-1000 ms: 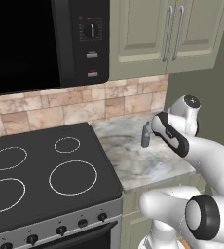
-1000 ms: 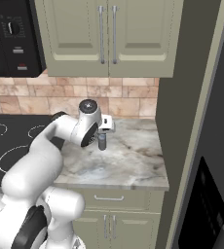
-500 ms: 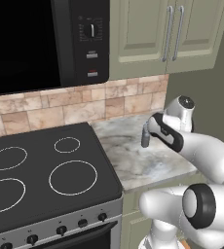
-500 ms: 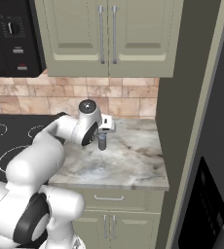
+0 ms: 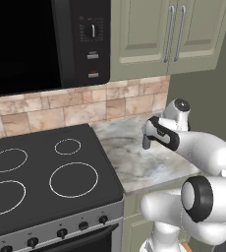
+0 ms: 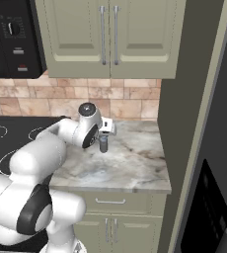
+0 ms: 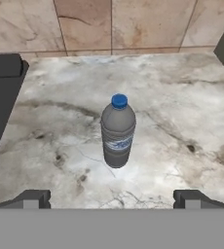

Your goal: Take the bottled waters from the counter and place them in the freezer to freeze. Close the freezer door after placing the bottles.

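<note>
One of the bottled waters (image 7: 118, 132), smoky grey with a blue cap, stands upright on the marbled counter (image 7: 182, 97). My gripper (image 7: 113, 199) is open, its fingertips (image 7: 33, 198) spread wide on either side, short of the bottle and touching nothing. From the base, the bottle (image 5: 146, 141) sits just below and in front of the gripper (image 5: 150, 129). On the other side the same bottle (image 6: 103, 144) stands under the gripper (image 6: 107, 129). The freezer door (image 6: 211, 207), grey with a black panel, is at the far right.
A black stovetop (image 5: 41, 177) borders the counter on the left. A tiled backsplash (image 7: 109, 24) rises behind the bottle. Pale green wall cabinets (image 6: 110, 34) hang overhead, and a black microwave (image 5: 41, 39) above the stove. The dark olive-green panel (image 6: 184, 123) walls the counter's right end.
The hand has eased slightly down toward the bottle. The bottle has stayed in place and the jaws have stayed wide.
</note>
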